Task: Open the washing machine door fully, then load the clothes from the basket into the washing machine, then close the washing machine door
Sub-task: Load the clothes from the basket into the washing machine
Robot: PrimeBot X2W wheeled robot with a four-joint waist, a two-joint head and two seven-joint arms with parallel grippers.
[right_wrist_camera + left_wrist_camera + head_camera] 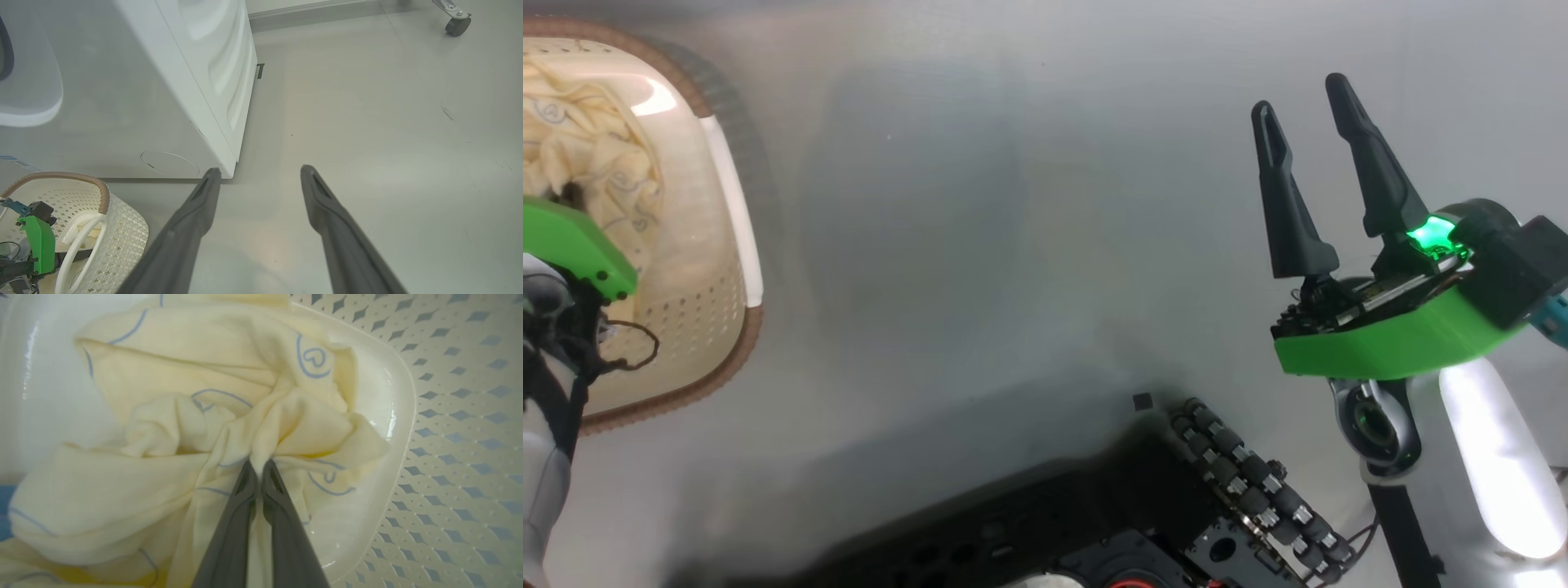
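The cream basket (pixel 731 204) with its brown rim sits on the floor at the upper left of the head view, and pale yellow clothes (pixel 588 155) lie in it. My left arm's green wrist housing (pixel 572 245) reaches down into the basket and hides the fingers. In the left wrist view my left gripper (pixel 258 464) is shut on a bunched fold of the clothes (pixel 196 416), above the basket's glossy floor (pixel 380 400). My right gripper (pixel 1298 96) stands open over bare floor with nothing between its fingers. The white washing machine (pixel 122 102) stands beyond the right gripper (pixel 259 173), with the basket (pixel 102 196) before it.
A rounded pale shape with a dark edge (pixel 24 94) juts from the machine's front at the right wrist view's left edge; it looks like part of the open door. A caster wheel (pixel 455 24) stands far off. My dark base (pixel 1094 523) fills the head view's bottom.
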